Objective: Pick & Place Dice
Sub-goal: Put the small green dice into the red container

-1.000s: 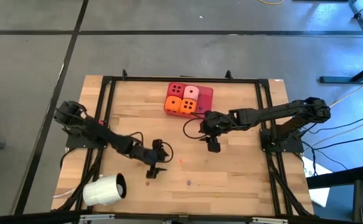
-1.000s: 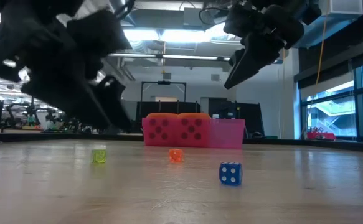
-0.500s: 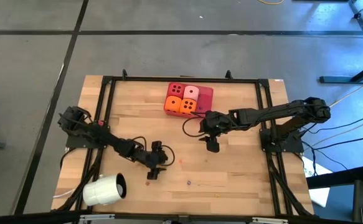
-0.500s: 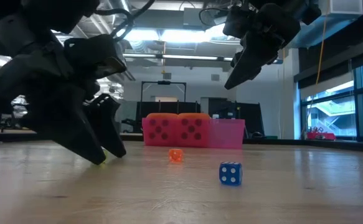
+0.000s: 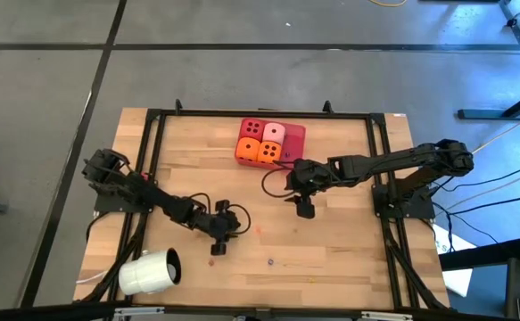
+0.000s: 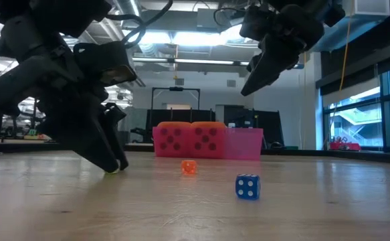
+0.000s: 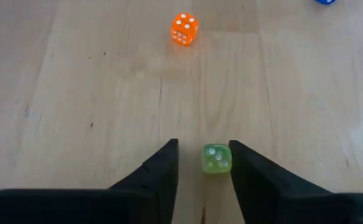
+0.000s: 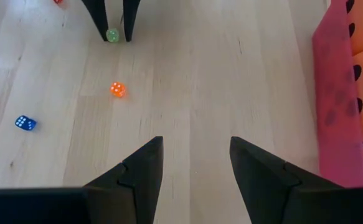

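The four big dice sit together in the flat red tray (image 5: 295, 136) at the table's far side: red (image 5: 252, 129), pale pink (image 5: 275, 133) and two orange (image 5: 248, 149) (image 5: 268, 152). My left gripper (image 7: 203, 146) is down at the table top, open, its fingers on either side of a small green die (image 7: 216, 158). My right gripper (image 8: 190, 162) hangs open above the table (image 5: 305, 211), near the tray, holding nothing. My left gripper comes slanting down from the table's left, with the small green die (image 8: 113, 35) between its open fingers. The die rests on the table close beside one finger (image 7: 243, 163), with a gap to the other. Whether that finger touches it, I cannot tell.
A small orange die (image 7: 184, 28) and a small blue die (image 6: 247, 187) lie on the wood beyond the left gripper. A white cup (image 5: 150, 271) lies on its side at the near left corner. A black frame (image 5: 152, 116) edges the table.
My left gripper has come down from above the table to the table top, and its open fingers now stand around the small green die. The die has stayed in place.
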Controlling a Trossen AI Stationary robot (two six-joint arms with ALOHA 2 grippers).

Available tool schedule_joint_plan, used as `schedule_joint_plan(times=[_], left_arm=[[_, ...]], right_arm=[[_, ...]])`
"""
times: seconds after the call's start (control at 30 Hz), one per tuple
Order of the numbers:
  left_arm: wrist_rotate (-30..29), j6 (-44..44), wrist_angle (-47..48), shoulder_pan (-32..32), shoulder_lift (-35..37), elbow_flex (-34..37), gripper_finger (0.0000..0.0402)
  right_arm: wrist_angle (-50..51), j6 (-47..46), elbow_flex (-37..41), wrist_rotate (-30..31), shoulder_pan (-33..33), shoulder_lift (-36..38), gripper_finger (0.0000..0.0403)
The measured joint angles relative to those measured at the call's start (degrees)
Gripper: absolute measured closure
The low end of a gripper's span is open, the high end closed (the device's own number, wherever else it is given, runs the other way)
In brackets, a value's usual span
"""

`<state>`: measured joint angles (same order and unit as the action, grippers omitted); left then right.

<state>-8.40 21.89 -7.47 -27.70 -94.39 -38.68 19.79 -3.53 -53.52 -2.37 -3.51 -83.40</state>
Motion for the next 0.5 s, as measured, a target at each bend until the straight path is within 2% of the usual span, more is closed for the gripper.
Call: schedule_joint_plan(times=[0.33,0.5], left_arm=[[1.11,0.31,1.05,1.89,-0.04,-1.48,0.0335],[1.45,-6.21,0.96,5.24,-0.36,-4.57,0.0358]], right_arm=[[0.00,1.78,0.00,0.02,0.02,0.00,0.0215],[0.00,4.90,0.00,2.07,0.02,-0.01,0.0215]])
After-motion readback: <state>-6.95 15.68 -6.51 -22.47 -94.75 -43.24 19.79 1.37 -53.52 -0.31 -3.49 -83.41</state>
